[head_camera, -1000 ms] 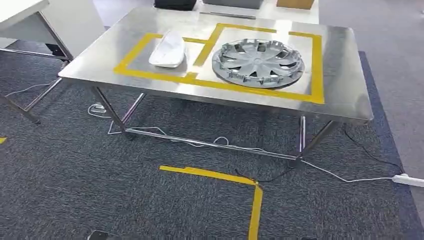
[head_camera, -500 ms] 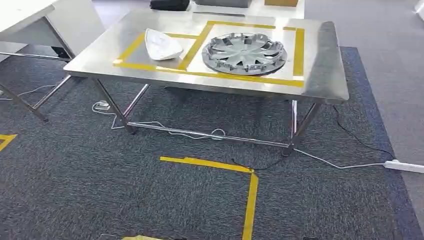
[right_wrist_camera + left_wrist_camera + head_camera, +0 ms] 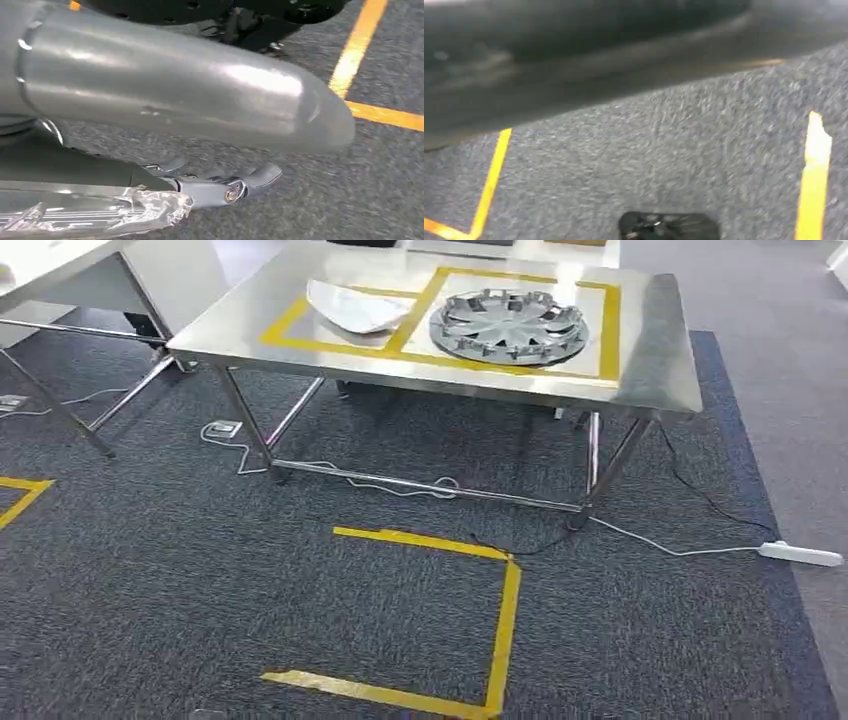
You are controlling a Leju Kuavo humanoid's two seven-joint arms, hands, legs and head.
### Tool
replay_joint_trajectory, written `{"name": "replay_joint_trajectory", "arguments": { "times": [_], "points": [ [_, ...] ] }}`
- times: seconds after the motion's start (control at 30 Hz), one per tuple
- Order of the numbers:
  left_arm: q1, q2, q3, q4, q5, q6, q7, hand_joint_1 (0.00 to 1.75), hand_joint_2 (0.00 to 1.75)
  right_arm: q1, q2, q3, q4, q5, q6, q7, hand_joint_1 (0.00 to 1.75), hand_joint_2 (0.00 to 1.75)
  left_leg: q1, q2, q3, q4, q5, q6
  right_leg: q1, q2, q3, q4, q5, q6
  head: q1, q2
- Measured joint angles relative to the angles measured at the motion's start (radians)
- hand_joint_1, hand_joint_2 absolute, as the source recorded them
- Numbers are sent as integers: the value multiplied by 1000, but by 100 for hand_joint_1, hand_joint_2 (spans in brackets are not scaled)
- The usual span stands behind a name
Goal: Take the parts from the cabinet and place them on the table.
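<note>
In the head view a silver hubcap lies on the steel table, inside a yellow taped box. A white moulded part lies in the taped box to its left. The table stands some way ahead of me across the carpet. The right wrist view shows my right hand hanging over the carpet, its thick grey thumb and light grey fingers stretched out with nothing in them. A dark blurred band crosses the left wrist view above the carpet; I cannot tell how the left hand stands.
Yellow floor tape marks a square on the dark carpet in front of me. Cables run under the table to a white power strip at the right. A white table stands at the far left.
The whole head picture has shifted: the table now sits higher and farther off, and more of the taped floor square shows. The camera moved; the white part has turned, the hubcap lies as before.
</note>
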Motion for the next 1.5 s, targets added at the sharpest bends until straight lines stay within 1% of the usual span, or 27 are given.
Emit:
{"name": "replay_joint_trajectory", "arguments": {
  "times": [0.07,0.1,0.13,0.17,0.2,0.3,0.33,0.43,0.5,0.53,0.6,0.63,0.67,0.73,0.8,0.83,0.87,0.9,0.97,1.0,1.07,1.13,1.17,1.2,1.33,1.4,1.5],
  "points": [
    [1,0,1,1,-4,-5,0,0,0,2,0,0,0,3,0,0,0,0,-3,-11,-40,1,30,-4,4,4,42,-18,103,-10,0,0],
    [1,0,2,1,-8,-6,0,0,0,2,0,0,0,4,0,0,0,0,-3,-20,-58,1,44,-6,7,16,93,-75,126,-19,0,0],
    [-1,-1,2,1,-10,-6,0,0,0,2,0,0,0,4,0,0,0,0,-2,-30,-69,3,59,-10,9,51,169,-174,108,-30,0,0],
    [-1,-3,2,1,-12,-5,2,0,0,2,0,0,0,4,0,0,0,0,-7,-38,-76,6,68,-14,15,94,280,-305,53,-39,1,0],
    [-2,-4,2,1,-13,-4,3,0,0,2,0,0,0,5,0,0,0,0,-9,-45,-79,9,78,-16,8,89,305,-387,17,-35,-1,0],
    [-1,-3,2,1,-20,-4,6,0,0,4,5,0,0,5,1,-1,0,0,-4,-77,-83,5,103,-32,17,55,300,-380,26,-42,0,0],
    [1,-3,2,2,-22,-4,7,0,0,5,5,0,1,6,1,0,0,0,-2,-62,-91,22,86,-33,10,34,296,-383,35,-49,0,0],
    [4,-3,2,2,-31,-3,17,0,0,11,5,-1,1,5,1,0,0,0,6,-13,-146,202,-78,-50,13,-5,278,-382,51,-61,-10,0],
    [4,-4,2,3,-33,-2,23,0,0,13,5,-1,1,5,1,-1,0,0,13,-6,-172,320,-110,-59,13,-35,265,-379,57,-58,-10,0],
    [6,-4,2,4,-35,-2,26,0,0,13,5,-1,1,5,1,0,0,0,16,-3,-153,314,-93,-62,13,-48,260,-377,59,-55,-10,0],
    [11,-4,2,4,-38,-2,28,0,0,12,7,-1,1,5,1,0,0,0,21,10,-60,183,-33,-65,10,-72,255,-370,58,-51,-10,0],
    [11,-4,2,4,-38,-1,29,0,0,11,7,-1,1,5,1,0,0,0,21,37,-1,92,-7,-64,10,-83,264,-365,55,-47,-10,0],
    [9,-6,2,5,-40,-1,31,0,0,11,7,-1,1,5,1,0,0,0,12,84,30,47,-30,-61,15,-92,248,-361,51,-40,-11,0],
    [9,-6,2,5,-42,5,36,0,0,10,7,0,1,5,0,-1,0,0,8,79,23,32,-33,-35,22,-111,253,-352,45,-30,-7,0],
    [13,-5,2,6,-46,9,37,0,0,5,8,-1,1,5,-1,-1,0,0,8,57,15,31,-32,-25,21,-131,264,-351,43,-21,-9,0],
    [14,-6,2,6,-48,9,37,0,0,3,8,-1,1,5,-1,-2,0,0,14,49,17,26,-27,-18,15,-107,250,-344,30,-12,-12,0],
    [13,-5,2,6,-48,9,37,0,0,0,8,-1,1,5,-2,-3,0,0,14,40,13,26,-25,-14,13,-46,236,-308,6,-7,0,0],
    [11,-6,2,6,-48,9,37,0,0,0,8,0,1,5,-2,-3,0,0,14,29,9,26,-23,-10,10,-14,199,-233,-33,-4,2,0],
    [7,-8,2,6,-49,6,37,0,0,5,8,0,1,6,-2,-3,0,0,12,4,2,26,-20,-5,8,1,108,-56,-100,-2,2,0],
    [8,-8,2,6,-50,5,37,0,0,7,8,0,1,6,-2,-3,0,0,10,-11,1,26,-18,-3,8,1,73,-2,-104,-1,2,0],
    [11,-9,2,6,-50,3,37,0,0,8,9,-1,1,6,-3,-3,0,0,9,-36,4,26,-18,-5,8,4,82,-57,-34,-6,2,0],
    [10,-10,2,6,-50,2,37,0,0,7,8,-1,1,6,-5,-4,0,0,9,-63,9,26,-16,-8,7,31,154,-237,74,-14,2,0],
    [9,-11,2,6,-50,0,37,0,0,7,8,-1,1,6,-6,-5,0,0,10,-73,6,27,-14,-10,5,79,177,-299,90,-17,2,0],
    [5,-11,2,6,-51,0,37,0,0,6,9,-1,1,6,-6,-6,0,0,4,-87,0,33,-14,-16,0,89,188,-325,84,-17,0,0],
    [13,-11,4,6,-51,-1,37,0,0,6,11,-1,1,6,-8,-6,0,0,12,-112,-20,34,-3,-42,0,50,190,-334,94,-33,0,0],
    [13,-12,4,6,-51,-2,37,0,0,6,11,-1,1,6,-10,-7,0,0,11,-27,-56,111,-65,-51,0,25,190,-337,98,-44,-8,0],
    [7,-12,4,6,-51,-3,37,0,0,12,11,-1,1,6,-10,-7,0,0,17,-5,-154,326,-158,-65,3,-24,186,-336,97,-45,-9,0]
  ]
}}
